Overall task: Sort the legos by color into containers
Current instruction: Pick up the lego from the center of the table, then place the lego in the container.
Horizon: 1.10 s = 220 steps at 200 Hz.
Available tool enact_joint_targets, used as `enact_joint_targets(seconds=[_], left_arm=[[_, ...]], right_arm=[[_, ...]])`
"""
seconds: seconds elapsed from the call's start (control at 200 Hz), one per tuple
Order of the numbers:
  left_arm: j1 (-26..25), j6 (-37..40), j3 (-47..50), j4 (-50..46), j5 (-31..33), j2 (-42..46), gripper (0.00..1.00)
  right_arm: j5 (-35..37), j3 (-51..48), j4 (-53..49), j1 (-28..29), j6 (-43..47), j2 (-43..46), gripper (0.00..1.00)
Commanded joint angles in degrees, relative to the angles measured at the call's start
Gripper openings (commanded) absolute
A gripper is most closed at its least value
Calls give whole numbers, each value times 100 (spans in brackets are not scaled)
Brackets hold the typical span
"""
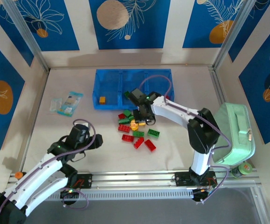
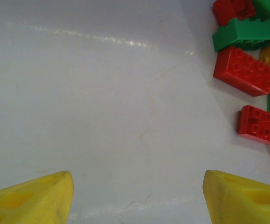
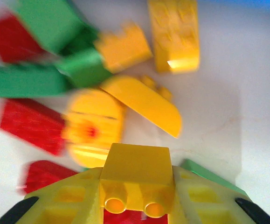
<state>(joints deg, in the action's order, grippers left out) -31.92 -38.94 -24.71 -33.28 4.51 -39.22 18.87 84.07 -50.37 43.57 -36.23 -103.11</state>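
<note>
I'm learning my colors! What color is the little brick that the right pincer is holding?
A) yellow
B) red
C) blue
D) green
A: in the right wrist view, a yellow brick sits pinched between the two fingers of the right pincer, with two of its studs showing.
</note>
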Motion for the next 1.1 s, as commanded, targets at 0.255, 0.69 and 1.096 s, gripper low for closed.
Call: enact_joint_targets(seconds=[0.255, 0.69, 1.096], left_arm=[[-658, -247, 212, -3, 271, -73, 73], [-1349, -551, 282, 6, 603, 19, 73], [-1599, -529, 1, 123, 783, -345, 73]], right_arm=[[-11, 3643, -830, 157, 579, -1550, 33], [-597, 7002, -1032, 64, 863, -4107, 34], [-157, 7285, -914, 156, 859, -3956, 81]])
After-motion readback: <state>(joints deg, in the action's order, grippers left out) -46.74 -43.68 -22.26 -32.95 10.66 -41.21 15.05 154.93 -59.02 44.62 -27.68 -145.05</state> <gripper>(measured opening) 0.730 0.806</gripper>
